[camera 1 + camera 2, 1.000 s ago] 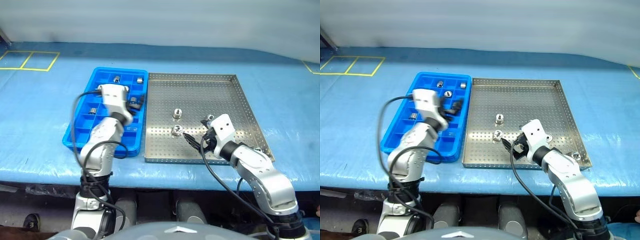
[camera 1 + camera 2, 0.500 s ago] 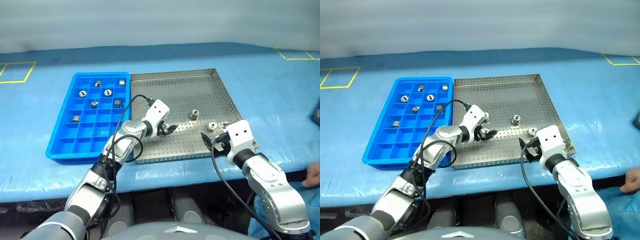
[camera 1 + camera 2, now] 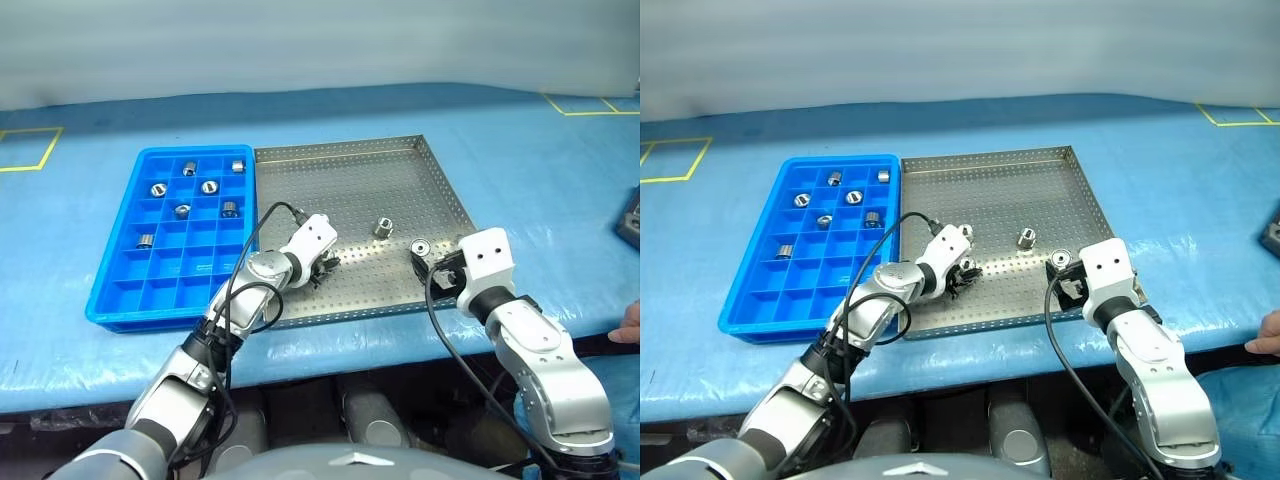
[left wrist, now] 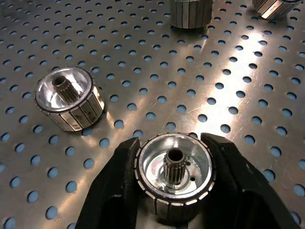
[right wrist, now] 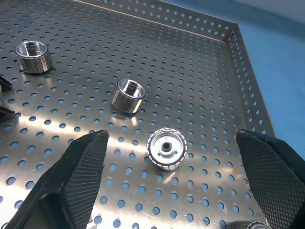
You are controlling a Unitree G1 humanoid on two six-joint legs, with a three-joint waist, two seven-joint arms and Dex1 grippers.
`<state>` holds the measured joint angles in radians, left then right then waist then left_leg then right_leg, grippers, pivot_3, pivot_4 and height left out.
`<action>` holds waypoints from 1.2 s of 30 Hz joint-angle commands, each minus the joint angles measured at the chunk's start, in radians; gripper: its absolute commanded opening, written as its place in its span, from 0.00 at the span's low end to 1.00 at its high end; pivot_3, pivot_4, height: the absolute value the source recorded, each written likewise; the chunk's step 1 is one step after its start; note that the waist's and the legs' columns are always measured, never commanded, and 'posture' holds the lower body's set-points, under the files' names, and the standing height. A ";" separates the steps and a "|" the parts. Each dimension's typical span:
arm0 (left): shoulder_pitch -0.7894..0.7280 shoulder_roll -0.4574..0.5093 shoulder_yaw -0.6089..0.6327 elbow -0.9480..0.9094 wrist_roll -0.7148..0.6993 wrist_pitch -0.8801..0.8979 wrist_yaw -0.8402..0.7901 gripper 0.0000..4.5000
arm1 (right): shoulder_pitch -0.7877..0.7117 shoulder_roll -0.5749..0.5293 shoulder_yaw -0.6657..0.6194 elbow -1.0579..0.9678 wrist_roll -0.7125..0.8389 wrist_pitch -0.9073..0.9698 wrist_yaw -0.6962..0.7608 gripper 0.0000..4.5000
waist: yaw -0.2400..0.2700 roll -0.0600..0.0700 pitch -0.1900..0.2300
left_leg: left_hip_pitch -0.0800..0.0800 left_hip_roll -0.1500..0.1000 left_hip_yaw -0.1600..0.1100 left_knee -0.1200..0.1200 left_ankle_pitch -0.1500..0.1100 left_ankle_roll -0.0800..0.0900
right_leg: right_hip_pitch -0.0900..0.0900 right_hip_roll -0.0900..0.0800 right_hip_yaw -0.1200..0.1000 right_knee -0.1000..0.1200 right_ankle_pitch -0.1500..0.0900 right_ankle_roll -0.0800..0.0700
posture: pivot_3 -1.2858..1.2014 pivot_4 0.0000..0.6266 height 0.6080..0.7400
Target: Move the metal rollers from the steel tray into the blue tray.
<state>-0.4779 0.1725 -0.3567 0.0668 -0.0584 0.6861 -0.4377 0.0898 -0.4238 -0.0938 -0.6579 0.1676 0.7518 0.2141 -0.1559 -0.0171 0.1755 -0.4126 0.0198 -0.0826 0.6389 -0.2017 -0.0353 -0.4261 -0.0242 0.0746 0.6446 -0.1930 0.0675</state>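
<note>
The steel tray [image 3: 350, 190] lies in the middle of the table with the blue tray [image 3: 120, 290] against its left side. My left gripper [image 4: 172, 145] is down on the steel tray's near left part, shut on a metal roller [image 4: 174, 171] that stands on end. A second roller [image 4: 69, 105] sits close beside it. My right gripper [image 5: 171, 136] hovers open over the tray's near right corner, with a roller [image 5: 166, 149] below the gap between its fingers. One more roller [image 3: 383, 227] stands mid-tray. Several rollers [image 3: 209, 187] sit in the blue tray's far compartments.
A blue sheet covers the table, with yellow tape marks [image 3: 25, 150] at the far left. A dark object [image 3: 630, 215] lies at the right edge, and a person's hand [image 3: 630, 330] shows at the near right. The steel tray's far half is bare.
My left arm has swung from over the blue tray to the steel tray, dropped, and its fingers have shut on a roller. The camera has turned. My right gripper stays open.
</note>
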 commanded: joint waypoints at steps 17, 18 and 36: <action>0.296 0.290 0.654 -0.842 -0.259 0.419 0.099 0.38 | -0.140 -0.038 0.190 0.030 0.142 -0.179 0.341 1.00 | 0.091 -0.003 0.002 | 0.001 0.001 0.000 -0.007 0.000 0.000 | -0.001 0.000 -0.001 -0.001 -0.001 -0.002 | 0.57 0.24 1.00; 0.324 0.304 0.673 -0.889 -0.269 0.463 0.099 0.38 | -0.151 -0.035 0.193 0.037 0.153 -0.187 0.355 1.00 | 0.102 -0.003 0.002 | 0.001 0.001 0.000 -0.007 0.000 0.000 | -0.001 0.000 -0.001 -0.001 -0.001 -0.002 | 0.57 0.24 1.00; 0.512 0.279 0.718 -0.874 -0.128 0.515 0.302 0.38 | -0.233 -0.032 0.233 0.147 0.143 -0.228 0.390 1.00 | 0.198 -0.003 0.002 | 0.001 0.001 -0.002 -0.007 0.000 -0.001 | -0.001 -0.001 -0.005 -0.002 -0.002 -0.003 | 0.60 0.24 1.00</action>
<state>0.0451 0.4541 0.3434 -0.8161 -0.2159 1.2418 -0.1616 -0.1343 -0.4576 0.1493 -0.4896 0.3120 0.5459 0.6079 0.0421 -0.0206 0.1773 -0.4115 0.0209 -0.0846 0.6318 -0.2013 -0.0363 -0.4267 -0.0249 0.0702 0.6424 -0.1949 0.0644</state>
